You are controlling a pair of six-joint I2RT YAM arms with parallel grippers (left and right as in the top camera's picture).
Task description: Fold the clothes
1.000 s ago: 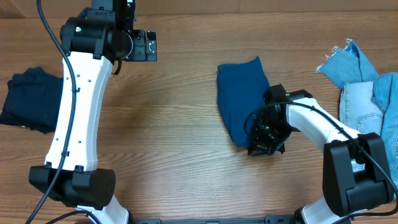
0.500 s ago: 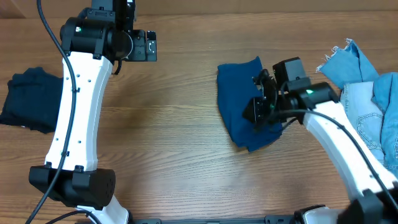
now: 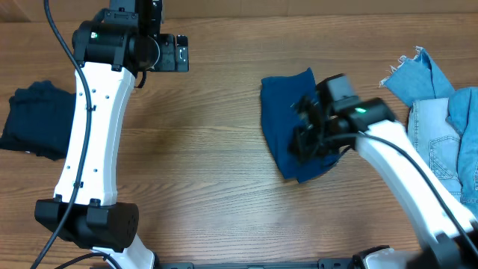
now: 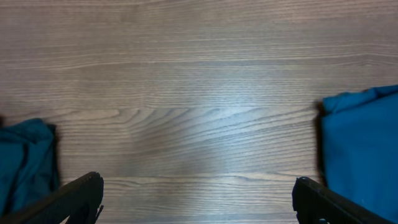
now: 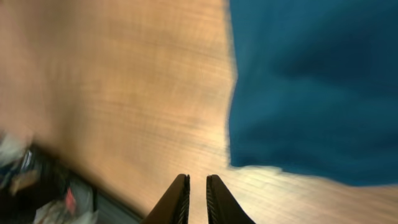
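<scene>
A mid-blue knit garment (image 3: 282, 112) lies folded on the wooden table right of centre; the right wrist view shows it top right (image 5: 311, 81). My right gripper (image 3: 299, 143) hovers over its lower right part, blurred, its fingers (image 5: 197, 180) almost together with nothing between them. A dark navy garment (image 3: 33, 119) sits bunched at the far left. Pale frayed denim pieces (image 3: 422, 82) lie at the right edge. My left gripper (image 3: 175, 56) is held high at the back left, wide open and empty (image 4: 199, 190), over bare wood between the two blue garments.
A bright blue cloth (image 3: 467, 123) lies on the denim at the right edge. In the left wrist view blue fabric shows at the right (image 4: 364, 149) and at the left (image 4: 25, 162). The table's front edge with clutter below shows in the right wrist view (image 5: 37, 193).
My right arm has risen from the garment's lower right corner and swung back and left over it. The left arm has not moved.
</scene>
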